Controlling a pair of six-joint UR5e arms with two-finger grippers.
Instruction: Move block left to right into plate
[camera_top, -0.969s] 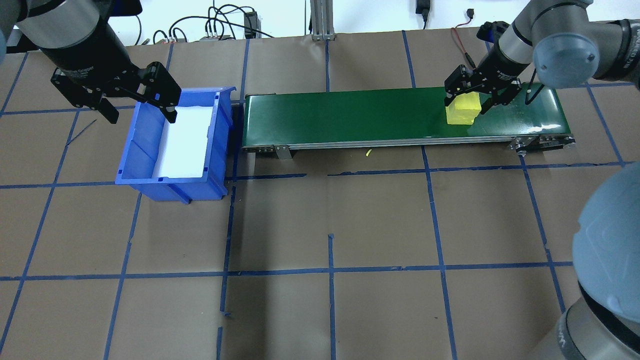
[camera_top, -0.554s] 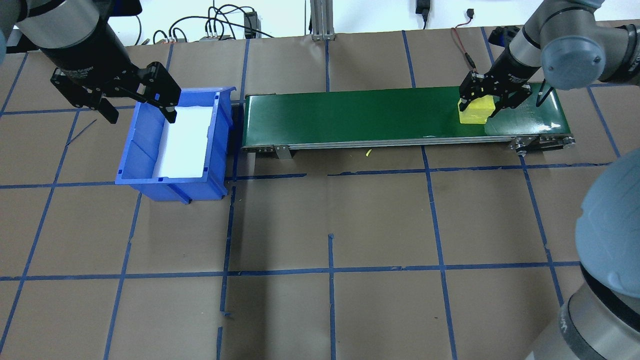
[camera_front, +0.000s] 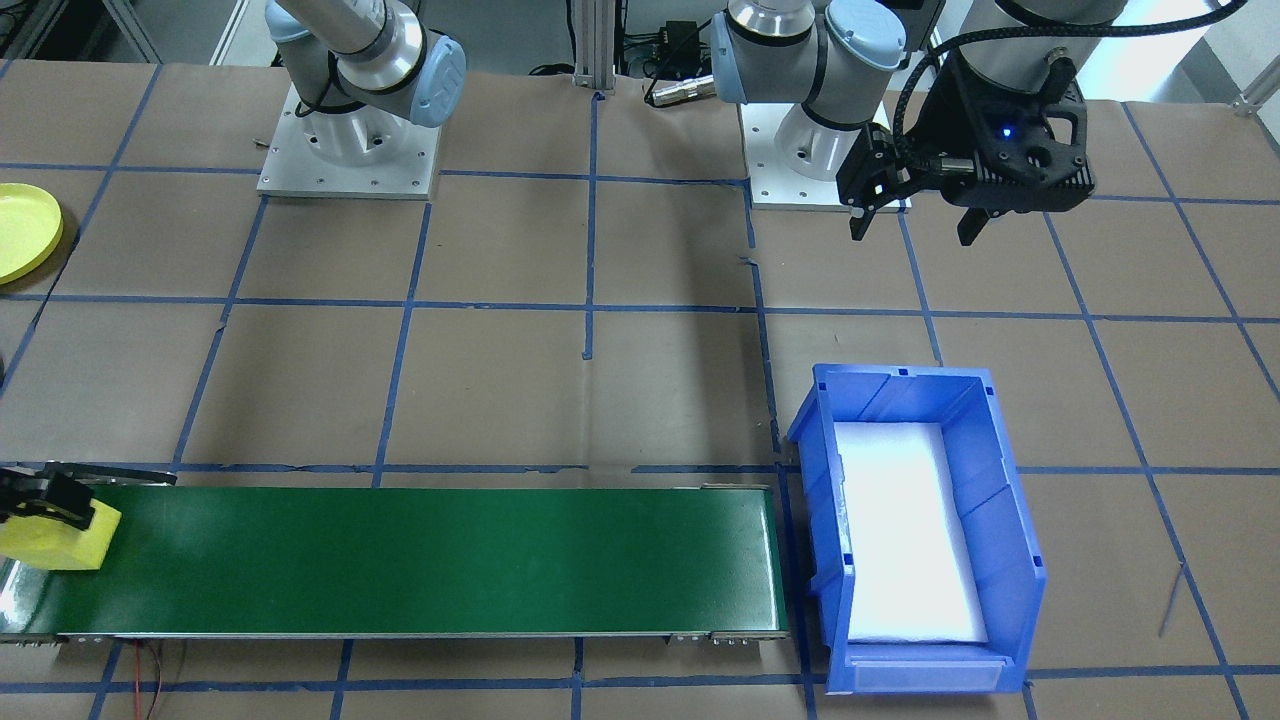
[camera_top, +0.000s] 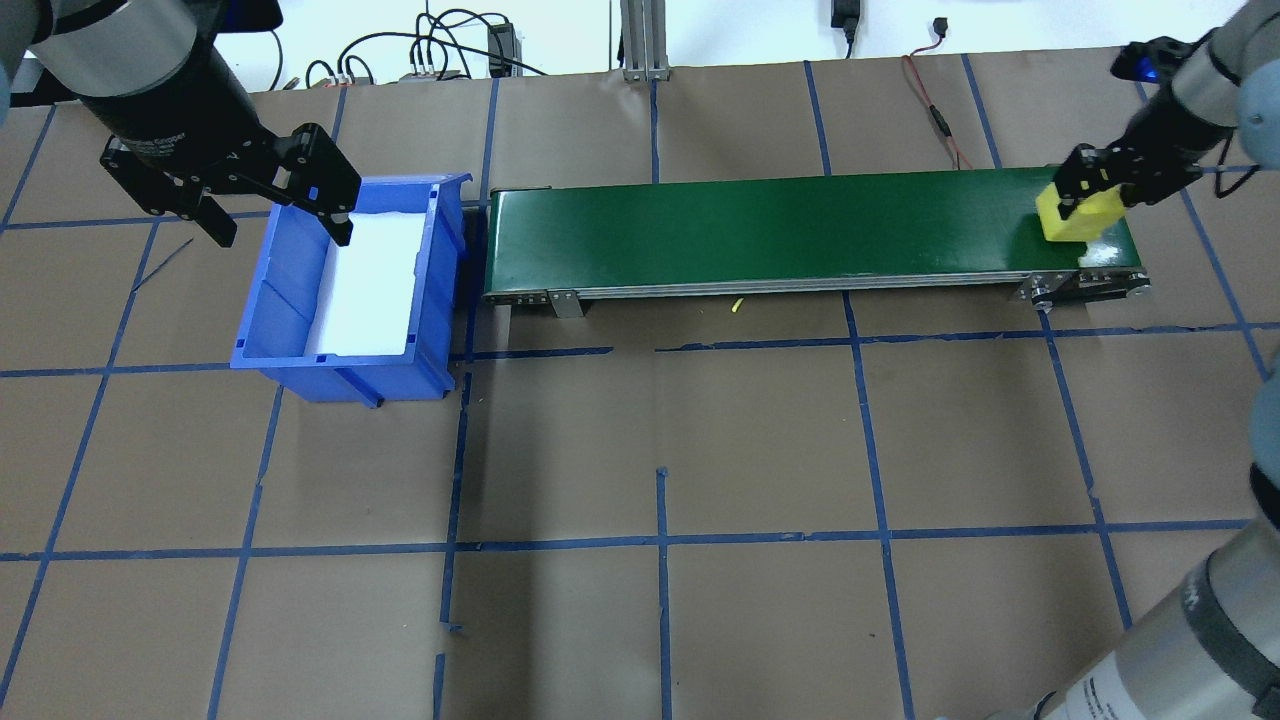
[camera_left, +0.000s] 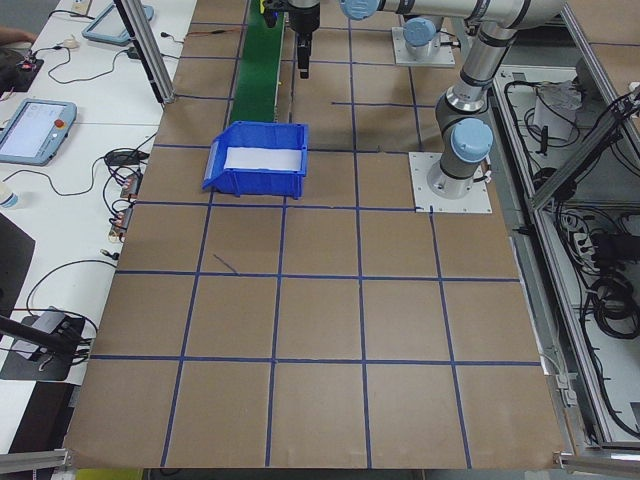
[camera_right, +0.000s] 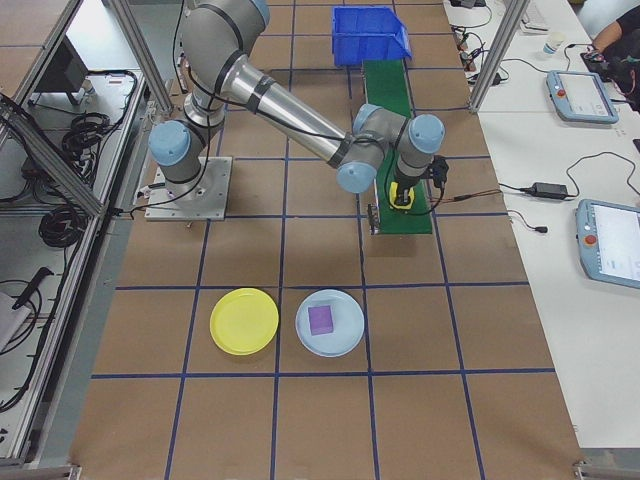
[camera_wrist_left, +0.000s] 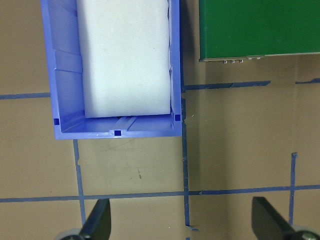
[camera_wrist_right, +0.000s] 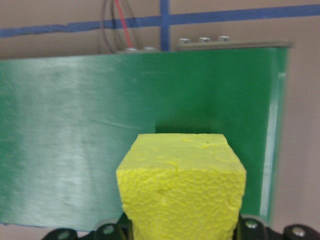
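Since a second ago, carried rightward along the belt (camera_top: 800, 225) by the right gripper (camera_top: 1088, 192) to the belt's right end: the block (camera_top: 1076, 217), a yellow foam cube with a pitted, crumbly surface, pinched between the two black fingers and held over the green band near its end rollers. Seen close in the right wrist view as a squarish, rough-grained chunk (camera_wrist_right: 182, 192) above smooth, glossy green belting with a metal edge rail.

Unmoved over that second: left gripper (camera_top: 278, 225), jaws spread wide and holding nothing, hanging high above the table near the bin (camera_top: 285, 300). Small white lettering on the gripper body, too blurred to read. Bin of moulded blue plastic, rectangular with ribbed walls, lined with a flat white foam slab (camera_top: 368, 285).

Off the belt's right end, on the table (camera_top: 660, 450): round bright yellow plate (camera_right: 244, 321) of smooth plastic with a raised rim, bare, well apart from the block. Just beside it, a pale blue plate (camera_right: 330, 323) bearing a purple cube (camera_right: 321, 320).

Table surface of brown paper gridded with blue tape. No other legible writing.
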